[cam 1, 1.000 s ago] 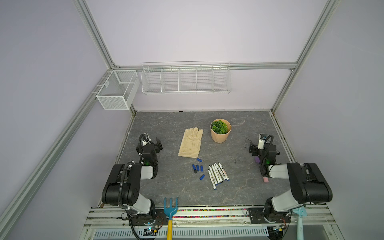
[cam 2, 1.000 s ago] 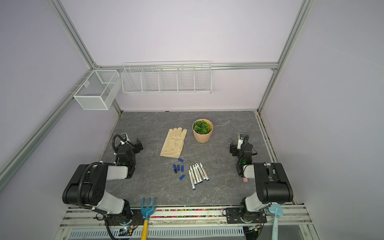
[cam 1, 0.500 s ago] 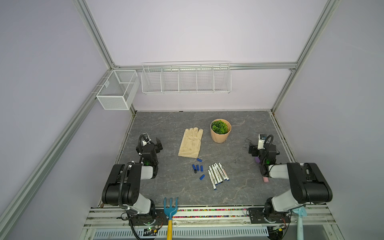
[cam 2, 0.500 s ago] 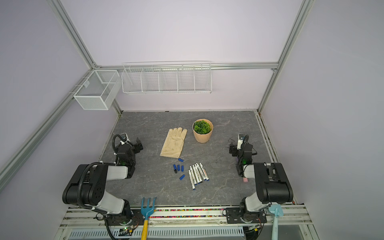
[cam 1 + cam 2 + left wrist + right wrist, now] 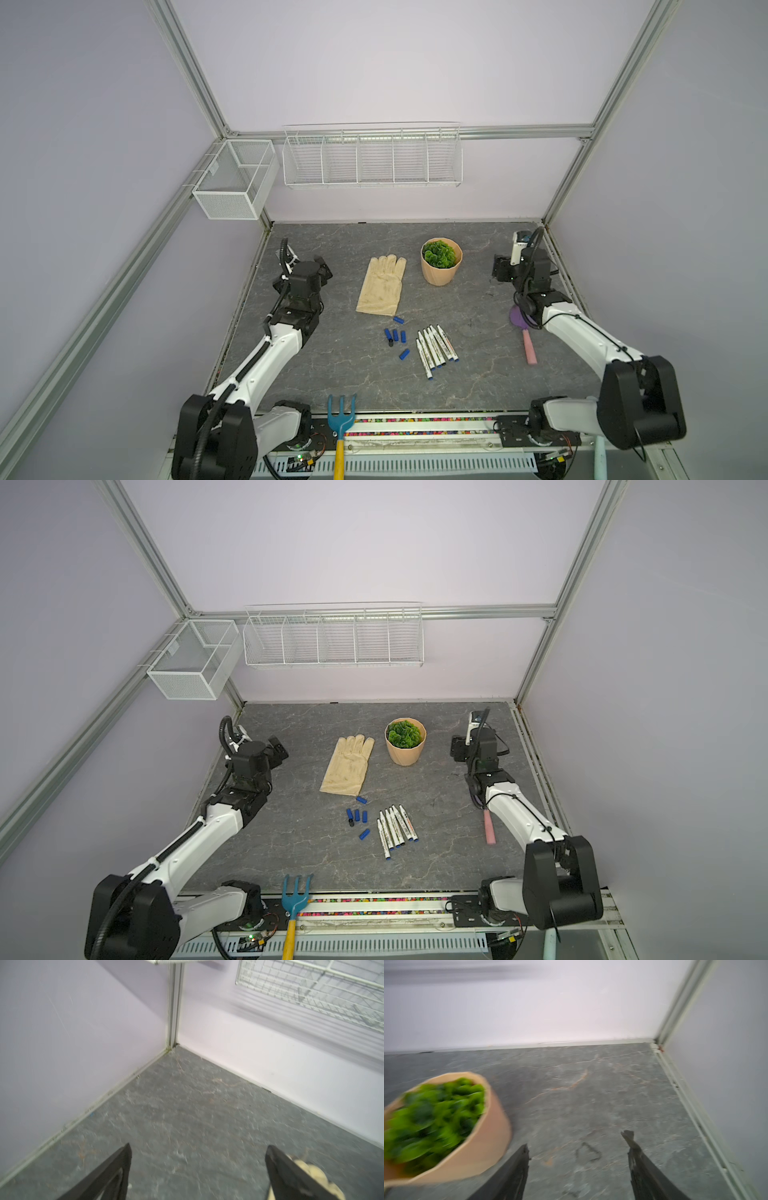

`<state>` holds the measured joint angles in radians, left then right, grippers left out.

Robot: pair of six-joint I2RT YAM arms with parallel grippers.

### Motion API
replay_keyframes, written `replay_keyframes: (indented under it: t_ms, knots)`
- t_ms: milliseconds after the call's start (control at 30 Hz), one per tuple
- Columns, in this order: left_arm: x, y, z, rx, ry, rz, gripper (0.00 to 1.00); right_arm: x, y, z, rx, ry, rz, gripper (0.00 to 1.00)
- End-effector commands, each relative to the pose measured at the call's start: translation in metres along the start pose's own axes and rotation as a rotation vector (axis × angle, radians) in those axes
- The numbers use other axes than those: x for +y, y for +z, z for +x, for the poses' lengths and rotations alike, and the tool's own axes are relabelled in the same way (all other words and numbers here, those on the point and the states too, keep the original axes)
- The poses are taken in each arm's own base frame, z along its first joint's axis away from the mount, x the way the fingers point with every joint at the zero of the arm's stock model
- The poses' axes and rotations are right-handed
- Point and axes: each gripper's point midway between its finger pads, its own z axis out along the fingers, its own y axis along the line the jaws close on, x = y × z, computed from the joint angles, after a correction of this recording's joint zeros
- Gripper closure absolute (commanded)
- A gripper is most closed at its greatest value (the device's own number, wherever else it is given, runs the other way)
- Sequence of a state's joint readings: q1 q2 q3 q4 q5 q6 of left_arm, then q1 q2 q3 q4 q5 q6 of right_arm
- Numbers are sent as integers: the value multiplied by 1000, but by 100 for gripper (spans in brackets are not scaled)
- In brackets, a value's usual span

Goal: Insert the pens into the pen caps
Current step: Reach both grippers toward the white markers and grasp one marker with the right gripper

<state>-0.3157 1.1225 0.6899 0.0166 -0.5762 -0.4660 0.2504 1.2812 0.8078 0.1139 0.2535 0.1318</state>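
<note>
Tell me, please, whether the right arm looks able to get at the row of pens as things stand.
Probably yes. The right gripper is open and empty near the plant pot, and the pens lie uncovered with nothing standing between; the pink-handled scoop lies flat off to the side.

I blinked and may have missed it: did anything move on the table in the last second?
Both arms rose slightly, lifting the left hand and right hand, which are open and empty. Nothing was picked up. The pens, pen caps, glove and plant pot lie where they were.
</note>
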Motion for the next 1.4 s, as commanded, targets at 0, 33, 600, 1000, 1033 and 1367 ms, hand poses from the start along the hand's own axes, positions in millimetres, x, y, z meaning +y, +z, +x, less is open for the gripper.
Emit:
replay_keyframes:
  t_ms: [0, 33, 600, 1000, 1033, 1367]
  knots:
    - [12, -24, 69, 197, -40, -63, 1, 52, -36, 48, 195, -25, -106, 24]
    - [6, -30, 79, 219, -31, -41, 1, 63, -44, 56, 223, -38, -138, 25]
    - [-55, -63, 143, 376, -4, 75, 1, 143, -93, 194, 797, -231, -320, 51]
    - [-53, -67, 145, 378, -30, 104, 1, 153, -74, 216, 896, -279, -303, 59]
    - [-53, -67, 144, 375, -35, 108, 1, 152, -73, 217, 900, -284, -293, 60]
    - [-59, -69, 145, 384, -48, 144, 1, 146, -62, 231, 925, -305, -242, 65]
